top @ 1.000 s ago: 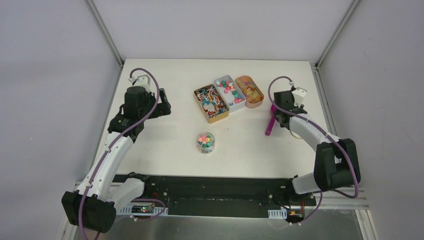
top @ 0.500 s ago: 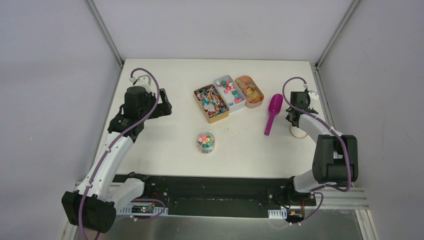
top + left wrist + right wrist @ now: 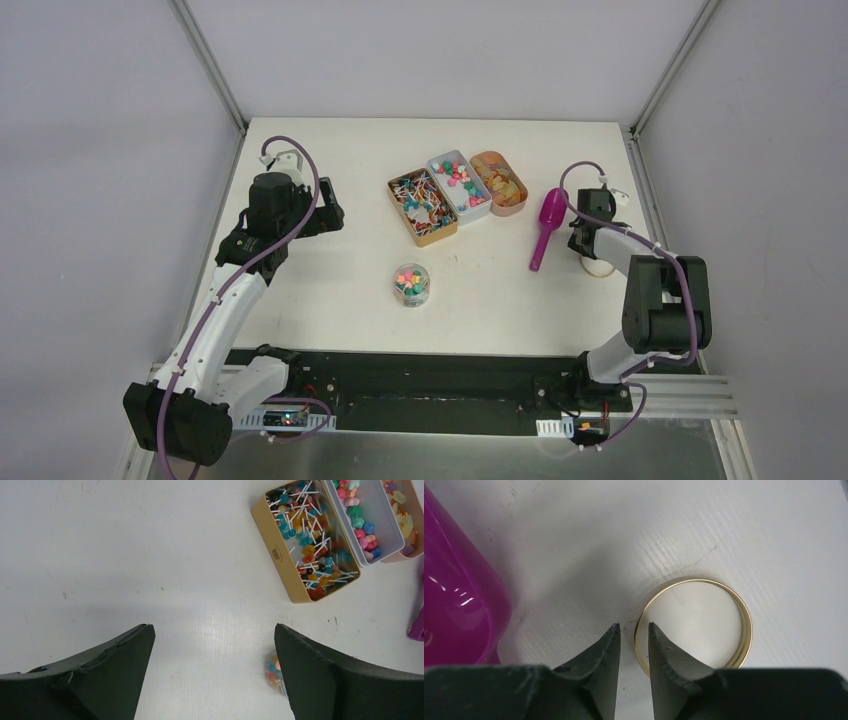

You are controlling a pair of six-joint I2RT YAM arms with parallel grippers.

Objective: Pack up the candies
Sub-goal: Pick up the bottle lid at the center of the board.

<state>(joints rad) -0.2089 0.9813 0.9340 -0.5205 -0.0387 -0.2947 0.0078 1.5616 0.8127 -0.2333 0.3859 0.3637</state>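
The candies fill three open tins: stick candies in a gold tin (image 3: 422, 205) (image 3: 310, 540), loose ones in a white tin (image 3: 459, 186) (image 3: 367, 517) and an orange tin (image 3: 499, 182). More lie in a small clear jar (image 3: 411, 284), half hidden by a finger in the left wrist view (image 3: 272, 672). My left gripper (image 3: 330, 212) (image 3: 212, 627) is wide open and empty over bare table. My right gripper (image 3: 592, 252) (image 3: 634, 626) stands low over a gold lid (image 3: 600, 266) (image 3: 696, 625). Its jaws are a narrow gap apart, either side of the lid's near rim.
A magenta scoop (image 3: 546, 224) (image 3: 454, 595) lies on the table just left of the right gripper. The table's right edge (image 3: 650, 230) is close to the right of the lid. The jar stands alone at the front middle.
The right gripper let go of the magenta scoop, which now lies flat on the table. It moved right and down over the gold lid. The left arm has not moved.
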